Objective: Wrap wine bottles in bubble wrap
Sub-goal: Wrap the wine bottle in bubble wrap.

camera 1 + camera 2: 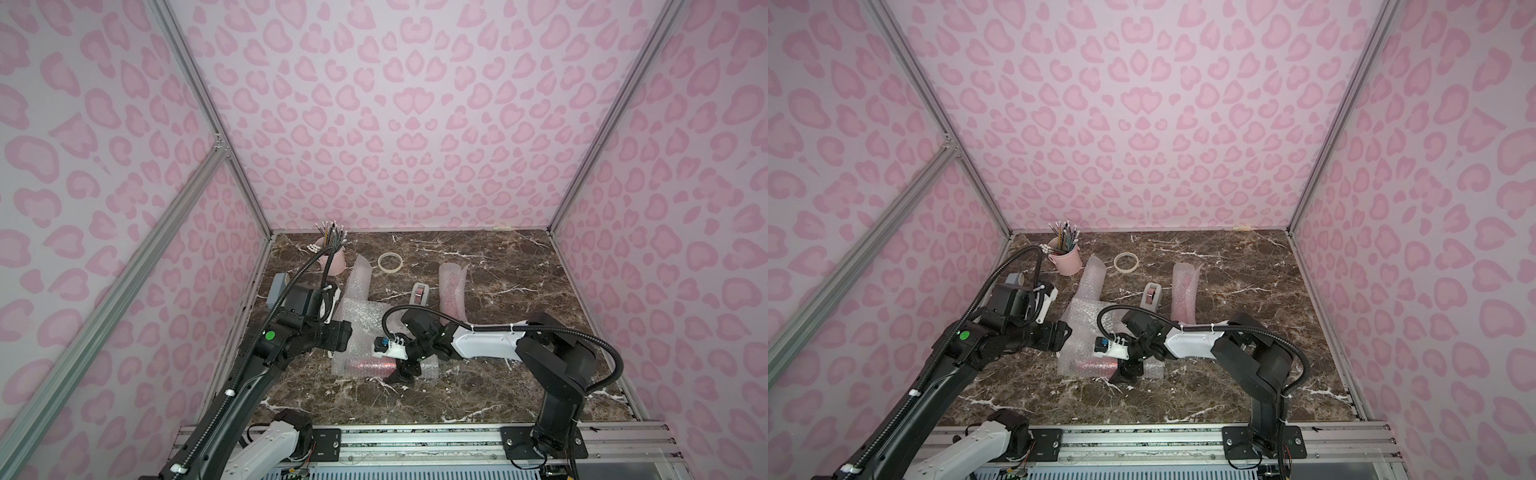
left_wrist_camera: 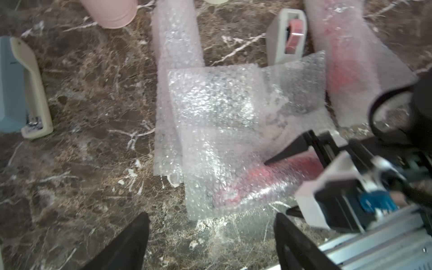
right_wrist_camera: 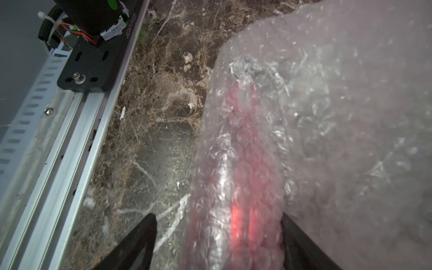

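Note:
A pink-red wine bottle [image 2: 268,180] lies on its side inside a loosely folded sheet of bubble wrap [image 2: 222,117], near the table's front in both top views [image 1: 368,365]. My right gripper [image 3: 217,217] is open and straddles the wrapped bottle [image 3: 240,187]; one finger stands clear of the wrap, the other is against it. In a top view the right gripper [image 1: 401,372] points down onto the bottle's right end. My left gripper [image 2: 211,217] is open over bare marble just short of the sheet's edge, holding nothing. A second pink-red bottle shows through a rolled tube [image 1: 453,286].
Another whitish rolled tube [image 1: 359,276] lies behind the sheet. A tape ring [image 1: 390,262], a tape dispenser [image 1: 419,294], a pink cup of pencils [image 1: 332,259] and a stapler [image 2: 23,88] stand further back and left. The metal rail [image 3: 70,140] runs along the table's front edge.

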`<control>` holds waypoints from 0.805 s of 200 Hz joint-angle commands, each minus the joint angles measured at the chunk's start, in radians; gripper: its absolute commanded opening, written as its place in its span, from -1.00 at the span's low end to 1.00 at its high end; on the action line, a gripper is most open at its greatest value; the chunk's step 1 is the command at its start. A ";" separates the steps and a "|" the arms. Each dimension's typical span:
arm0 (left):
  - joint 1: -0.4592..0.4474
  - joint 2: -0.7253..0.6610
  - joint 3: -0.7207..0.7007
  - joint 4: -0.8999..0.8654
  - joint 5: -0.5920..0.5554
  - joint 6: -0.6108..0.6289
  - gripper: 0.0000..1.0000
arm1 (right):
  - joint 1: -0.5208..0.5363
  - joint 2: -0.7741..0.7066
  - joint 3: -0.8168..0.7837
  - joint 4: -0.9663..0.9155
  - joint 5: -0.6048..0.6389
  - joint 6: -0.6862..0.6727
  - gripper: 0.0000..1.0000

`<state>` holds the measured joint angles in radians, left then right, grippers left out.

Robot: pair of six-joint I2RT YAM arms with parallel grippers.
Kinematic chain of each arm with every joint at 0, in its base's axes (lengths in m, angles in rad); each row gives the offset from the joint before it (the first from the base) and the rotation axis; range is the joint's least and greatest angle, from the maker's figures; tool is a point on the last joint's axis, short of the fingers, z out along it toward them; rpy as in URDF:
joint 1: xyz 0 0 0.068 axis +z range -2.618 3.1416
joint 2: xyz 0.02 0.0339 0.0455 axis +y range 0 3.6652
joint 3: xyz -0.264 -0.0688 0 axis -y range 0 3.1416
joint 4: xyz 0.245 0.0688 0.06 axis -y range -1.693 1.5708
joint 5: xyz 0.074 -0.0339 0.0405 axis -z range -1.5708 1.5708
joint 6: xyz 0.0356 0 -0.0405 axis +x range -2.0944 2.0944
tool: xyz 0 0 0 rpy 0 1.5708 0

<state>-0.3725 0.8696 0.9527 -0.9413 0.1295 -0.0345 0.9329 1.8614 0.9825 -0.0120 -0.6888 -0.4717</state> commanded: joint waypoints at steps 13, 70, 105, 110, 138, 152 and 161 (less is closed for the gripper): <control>0.000 -0.066 -0.030 0.001 0.264 0.300 0.64 | 0.001 0.046 -0.008 -0.091 -0.063 0.033 0.52; -0.083 -0.051 -0.098 -0.035 0.190 0.520 0.58 | 0.012 0.105 -0.008 -0.128 -0.059 0.050 0.41; -0.160 -0.063 -0.158 -0.037 0.089 0.569 0.60 | 0.012 0.029 -0.074 -0.074 -0.055 0.076 0.53; -0.164 -0.065 -0.162 -0.033 0.079 0.571 0.61 | 0.011 0.005 -0.094 -0.039 -0.059 0.084 0.56; -0.165 -0.101 -0.160 -0.005 0.069 0.552 0.63 | 0.000 -0.078 -0.126 0.040 -0.116 0.094 0.59; -0.166 -0.117 -0.155 -0.004 0.085 0.545 0.64 | -0.001 -0.111 -0.126 0.044 -0.145 0.098 0.59; -0.165 -0.123 -0.151 -0.009 0.089 0.546 0.64 | 0.002 -0.124 -0.125 0.035 -0.155 0.103 0.60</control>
<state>-0.5377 0.7628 0.7895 -0.9695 0.2153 0.5072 0.9337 1.7657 0.8600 0.0479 -0.7959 -0.3851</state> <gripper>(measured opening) 0.822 0.798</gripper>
